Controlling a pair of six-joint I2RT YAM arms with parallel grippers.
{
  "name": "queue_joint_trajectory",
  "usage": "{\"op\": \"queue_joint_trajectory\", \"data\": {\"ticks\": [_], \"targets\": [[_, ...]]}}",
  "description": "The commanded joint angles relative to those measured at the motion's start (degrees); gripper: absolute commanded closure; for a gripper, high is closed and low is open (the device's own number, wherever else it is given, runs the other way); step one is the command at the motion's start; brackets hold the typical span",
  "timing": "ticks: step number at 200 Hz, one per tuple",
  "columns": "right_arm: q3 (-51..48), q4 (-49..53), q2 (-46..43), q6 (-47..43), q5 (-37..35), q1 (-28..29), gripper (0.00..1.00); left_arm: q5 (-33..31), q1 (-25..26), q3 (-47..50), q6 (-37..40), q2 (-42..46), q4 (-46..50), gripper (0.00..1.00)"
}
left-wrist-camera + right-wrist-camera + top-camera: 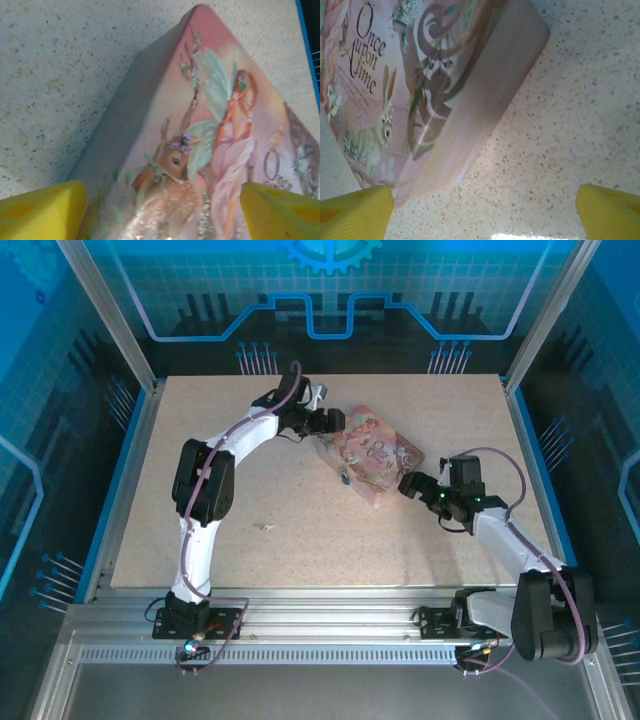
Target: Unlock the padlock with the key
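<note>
Pink box (375, 452) crowds padlock (343, 478), perhaps dark speck against its near edge.

Bright blue-tinged light, blurry wrist close-ups

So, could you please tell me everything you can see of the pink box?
The pink box is a flat rectangular case with a glossy printed skin; tin or card, I cannot tell. Its lid shows a winged fairy, a fawn, a rabbit, brown scrollwork and "Once upon a time". It lies lid-up and askew on the speckled table. The open left gripper straddles its far left corner, the open right gripper sits by its near right side; contact is unclear.
</note>
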State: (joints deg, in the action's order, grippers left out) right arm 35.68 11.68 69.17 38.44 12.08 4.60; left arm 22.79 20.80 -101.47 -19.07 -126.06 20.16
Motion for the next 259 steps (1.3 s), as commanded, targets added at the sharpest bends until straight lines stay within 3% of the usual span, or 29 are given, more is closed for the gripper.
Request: {"op": "queue_joint_trajectory", "data": {"ticks": [1, 53, 117, 210, 259], "targets": [[2.8, -2.3, 2.3, 0.5, 0.9, 0.8, 0.06, 3.4, 0.9, 6.1, 0.6, 5.0, -1.2, 0.2], [6.8, -3.1, 9.3, -0.6, 3.6, 1.4, 0.16, 4.9, 2.0, 21.8, -3.7, 16.0, -11.6, 0.22], [14.4, -0.7, 19.0, -4.2, 6.3, 5.4, 0.29, 5.3, 3.5, 35.5, -8.0, 22.9, -19.8, 0.23], [24.7, 3.0, 27.9, -8.2, 5.6, 10.6, 0.29, 1.2, 3.5, 51.8, -11.4, 34.2, -25.2, 0.25], [26.0, 3.1, 29.2, -8.4, 5.1, 11.6, 0.27, -3.5, 3.2, 53.9, -11.0, 37.9, -22.1, 0.23]]}}
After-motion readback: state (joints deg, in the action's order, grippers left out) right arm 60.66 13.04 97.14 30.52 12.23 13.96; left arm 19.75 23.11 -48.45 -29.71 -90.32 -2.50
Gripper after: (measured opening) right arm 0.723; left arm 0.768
